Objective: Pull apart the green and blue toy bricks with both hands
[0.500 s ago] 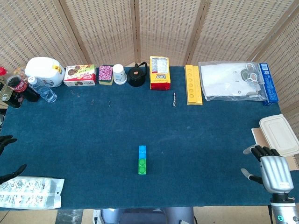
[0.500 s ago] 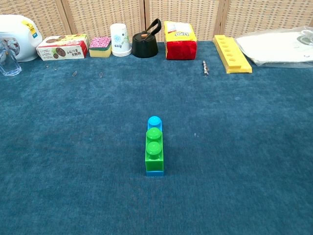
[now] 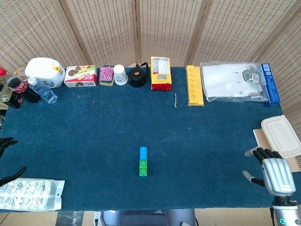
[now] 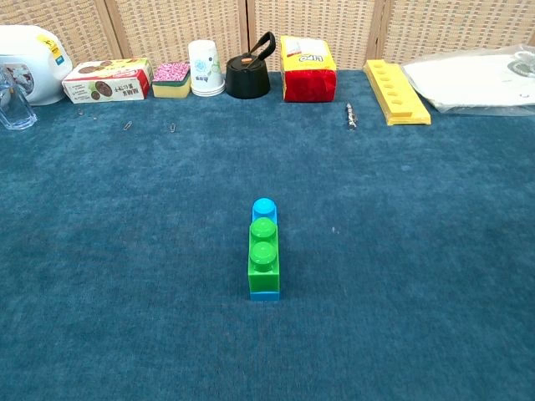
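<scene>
Head view shows your two hands parked at opposite edges of the table [image 3: 94, 141], both well apart from the bricks. Your right hand [image 3: 275, 172] sits at the near right corner, silver back facing up, dark fingers [image 3: 263, 153] pointing away from you and spread a little, holding nothing. Your left hand [image 3: 7, 160] barely enters at the left edge: you see only a few dark fingertips, apart from one another and not touching anything, just above the white printed packet [image 3: 29, 194] lying at the near left corner.

The green brick [image 3: 143, 167] and the blue brick [image 3: 143, 151] are joined and lie on the blue cloth near the middle of the table, toward its near side. In the chest view, the green brick [image 4: 264, 255] sits on top of the blue brick [image 4: 264, 208], whose single uncovered stud shows at the far end and whose base peeks out under the near end. Neither hand appears in that view.

Along the far edge you have a white jug [image 3: 44, 71], a snack box [image 3: 80, 76], a paper cup [image 3: 120, 74], a black lidded pot [image 3: 138, 76], a yellow packet [image 3: 161, 73] and a yellow tray [image 3: 194, 84]. A white lidded container [image 3: 281, 135] rests just beyond your right hand.
</scene>
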Robot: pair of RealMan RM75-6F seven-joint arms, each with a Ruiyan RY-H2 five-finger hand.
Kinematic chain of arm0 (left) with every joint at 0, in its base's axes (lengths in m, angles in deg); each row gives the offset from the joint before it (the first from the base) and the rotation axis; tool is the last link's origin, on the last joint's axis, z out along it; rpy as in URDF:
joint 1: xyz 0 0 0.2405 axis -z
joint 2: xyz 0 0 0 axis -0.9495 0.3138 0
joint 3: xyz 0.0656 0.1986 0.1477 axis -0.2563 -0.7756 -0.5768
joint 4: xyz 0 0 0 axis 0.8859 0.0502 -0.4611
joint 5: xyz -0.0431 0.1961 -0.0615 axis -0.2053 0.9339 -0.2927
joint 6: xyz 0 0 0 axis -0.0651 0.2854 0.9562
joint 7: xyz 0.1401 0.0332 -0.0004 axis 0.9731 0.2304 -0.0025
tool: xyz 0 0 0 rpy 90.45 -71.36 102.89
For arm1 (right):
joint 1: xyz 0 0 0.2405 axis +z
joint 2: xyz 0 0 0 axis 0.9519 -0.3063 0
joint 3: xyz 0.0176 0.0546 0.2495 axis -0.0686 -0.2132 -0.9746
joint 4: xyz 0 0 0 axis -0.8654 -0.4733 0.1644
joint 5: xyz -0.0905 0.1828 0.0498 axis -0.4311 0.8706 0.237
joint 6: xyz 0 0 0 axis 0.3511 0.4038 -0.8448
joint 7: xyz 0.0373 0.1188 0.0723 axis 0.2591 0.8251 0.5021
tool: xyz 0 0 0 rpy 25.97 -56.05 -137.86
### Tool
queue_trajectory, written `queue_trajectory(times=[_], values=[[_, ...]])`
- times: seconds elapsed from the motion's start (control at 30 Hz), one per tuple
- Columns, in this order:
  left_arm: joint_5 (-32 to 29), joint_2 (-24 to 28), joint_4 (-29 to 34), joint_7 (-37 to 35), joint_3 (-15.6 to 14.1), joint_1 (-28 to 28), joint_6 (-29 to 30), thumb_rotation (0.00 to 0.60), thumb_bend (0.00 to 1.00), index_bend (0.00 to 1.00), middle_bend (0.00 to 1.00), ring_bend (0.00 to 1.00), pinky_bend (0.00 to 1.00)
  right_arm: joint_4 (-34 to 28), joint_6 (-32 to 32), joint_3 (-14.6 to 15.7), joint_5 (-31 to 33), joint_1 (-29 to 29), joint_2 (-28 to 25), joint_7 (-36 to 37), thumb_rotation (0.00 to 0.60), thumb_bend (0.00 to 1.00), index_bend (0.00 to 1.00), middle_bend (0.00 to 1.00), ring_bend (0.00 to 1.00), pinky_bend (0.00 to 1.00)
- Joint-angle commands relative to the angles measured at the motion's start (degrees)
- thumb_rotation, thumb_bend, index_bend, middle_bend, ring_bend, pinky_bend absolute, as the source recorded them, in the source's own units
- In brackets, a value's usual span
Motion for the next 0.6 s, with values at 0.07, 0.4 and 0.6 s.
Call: queue_trajectory(times=[0.07,0.4,0.6], values=[[-0.1,0.2,0.1,0.1,-0.1,0.0,-0.3,0.6,0.14,0.29,0.28,0.22,0.27,0.0,0.6,0.0,0.0,0.3,0.0,0.1,0.6,0.17,0.43,0.41,0.39,0.38],[-0.8,1.9,2.2,2.7,-0.1,0.7,-2.0,0.6,0.14,0.29,0.28,0.22,0.27,2.7,7.9,-1.1,-7.3,8.3,-0.3,12.6,0.6,0.17,0.4,0.41,0.39,0.39],[-1.7,2.5,3.7,4.4,0.1,1.4,-3.3,0.6,0.14,0.29,0.28,0.22,0.27,5.3,13.1,-1.8,-13.5,15.6,1.4,19.7,0.6,0.17,0.38,0.4,0.39,0.39]])
